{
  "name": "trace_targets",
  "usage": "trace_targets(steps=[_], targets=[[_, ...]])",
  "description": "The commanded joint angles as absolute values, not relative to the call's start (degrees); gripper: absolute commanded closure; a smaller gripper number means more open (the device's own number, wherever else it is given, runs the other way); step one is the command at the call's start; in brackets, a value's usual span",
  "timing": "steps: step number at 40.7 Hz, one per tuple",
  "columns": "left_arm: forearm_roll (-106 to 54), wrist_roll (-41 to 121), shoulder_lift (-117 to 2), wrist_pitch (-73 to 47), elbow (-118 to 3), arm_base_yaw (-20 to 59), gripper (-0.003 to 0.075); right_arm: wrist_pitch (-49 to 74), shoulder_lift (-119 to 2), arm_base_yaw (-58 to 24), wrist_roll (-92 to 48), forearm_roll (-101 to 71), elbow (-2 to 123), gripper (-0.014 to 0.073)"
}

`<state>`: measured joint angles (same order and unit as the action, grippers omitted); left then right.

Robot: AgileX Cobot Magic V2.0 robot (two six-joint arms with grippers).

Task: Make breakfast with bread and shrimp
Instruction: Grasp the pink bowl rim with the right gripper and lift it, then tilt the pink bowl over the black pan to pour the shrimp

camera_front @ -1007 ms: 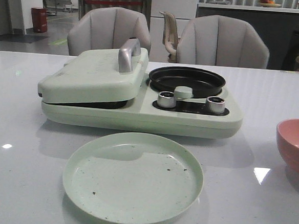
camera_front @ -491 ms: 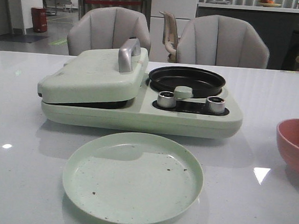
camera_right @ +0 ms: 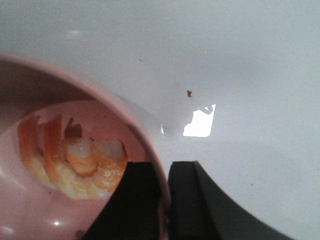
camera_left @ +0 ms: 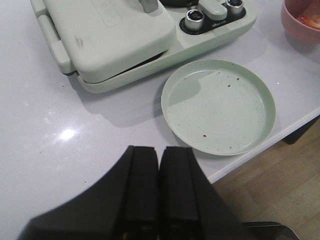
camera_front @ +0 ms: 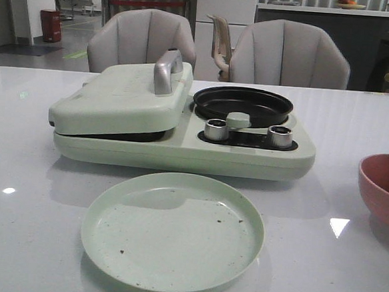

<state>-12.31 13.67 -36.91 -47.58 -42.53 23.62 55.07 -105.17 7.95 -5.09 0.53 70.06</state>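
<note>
Several orange-pink shrimp lie in the pink bowl, which stands at the table's right edge in the front view. My right gripper is closing on the bowl's rim, one finger inside and one outside. My left gripper is shut and empty, above the table near its front edge, short of the pale green plate. The bread is out of view. Neither gripper shows in the front view.
A pale green cooker stands mid-table with its left lid closed under a silver handle. Its round black pan is bare, with two silver knobs in front. The crumb-speckled plate lies before it. Chairs stand behind.
The pink bowl at the right edge has shifted very slightly left and looks darker. Nothing else has moved.
</note>
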Motion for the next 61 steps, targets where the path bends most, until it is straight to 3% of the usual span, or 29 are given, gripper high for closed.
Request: trace_targets(steps=[1, 4, 15, 26, 36, 54, 61], targets=[[-13.2, 13.1, -37.0, -43.6, -44.1, 23.9, 0.0617, 54.0, -102.4, 8.2, -7.0, 0.9, 72.2, 0.0521], [-13.2, 13.1, -37.0, -43.6, -44.1, 23.9, 0.0617, 53.2, -101.2, 7.6, -8.3, 0.7, 72.9, 0.0562], [-13.2, 13.1, -37.0, -43.6, -44.1, 23.9, 0.0617, 51.5, -96.1, -1.7, -8.9, 9.0, 85.3, 0.0552], [-13.2, 13.1, -37.0, -43.6, -44.1, 23.9, 0.0617, 53.7, -99.1, -18.7, 5.5, 40.9, 101.5, 0.0550], [-13.2, 13.1, -37.0, -43.7, -44.1, 23.9, 0.0617, 55.3, -104.8, -30.7, 20.5, 73.7, 104.8, 0.0550], [-13.2, 13.1, -37.0, -43.6, -44.1, 23.9, 0.0617, 64.3, -115.0, -35.8, 38.4, 105.0, 104.8, 0.0550], [-13.2, 13.1, -37.0, -43.5, -44.1, 23.9, 0.0617, 64.9, -115.6, -36.0, 38.6, 106.1, 105.4, 0.0550]])
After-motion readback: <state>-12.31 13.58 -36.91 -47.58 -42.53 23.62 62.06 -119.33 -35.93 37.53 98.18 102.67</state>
